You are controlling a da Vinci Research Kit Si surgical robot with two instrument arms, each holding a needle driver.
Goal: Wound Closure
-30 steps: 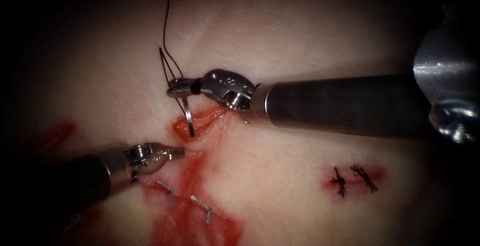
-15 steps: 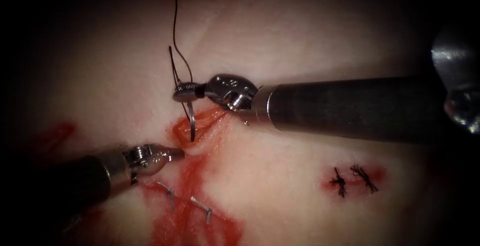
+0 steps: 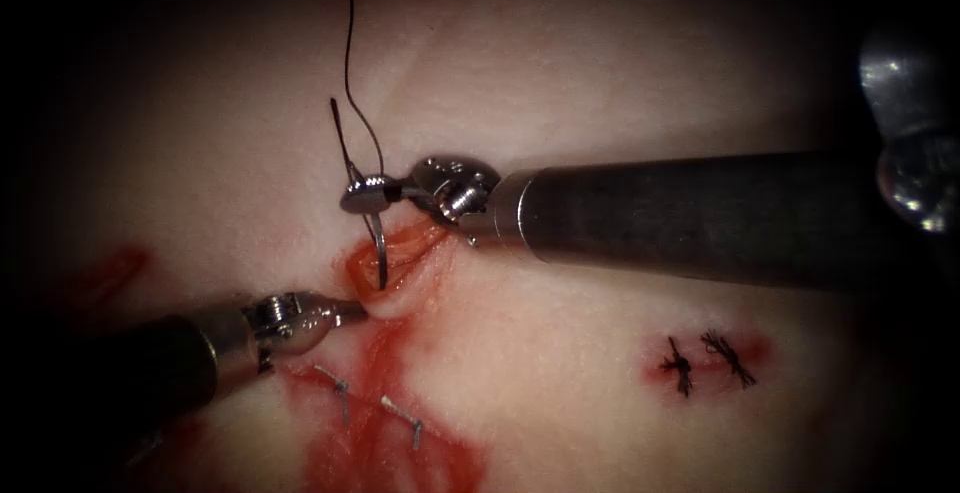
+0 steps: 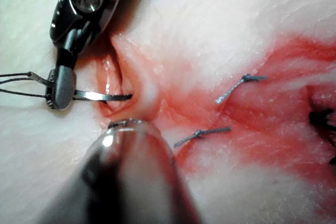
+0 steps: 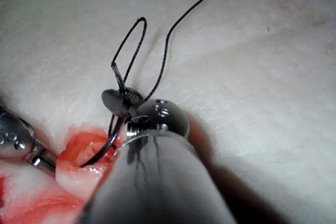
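We see the left tool (image 3: 352,309) closed on the tissue (image 3: 600,283) edge at the cut (image 3: 395,258). Just beyond its tip, the needle (image 3: 381,253) points into the cut. Right tool (image 3: 362,194) clamps the needle near its tail; thread (image 3: 350,53) trails beyond.

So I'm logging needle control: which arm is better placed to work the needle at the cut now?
Right, probably. The right tool is shut on the needle near its thread end, tip inside the cut. The left tool is shut on the tissue at the cut's left lip.
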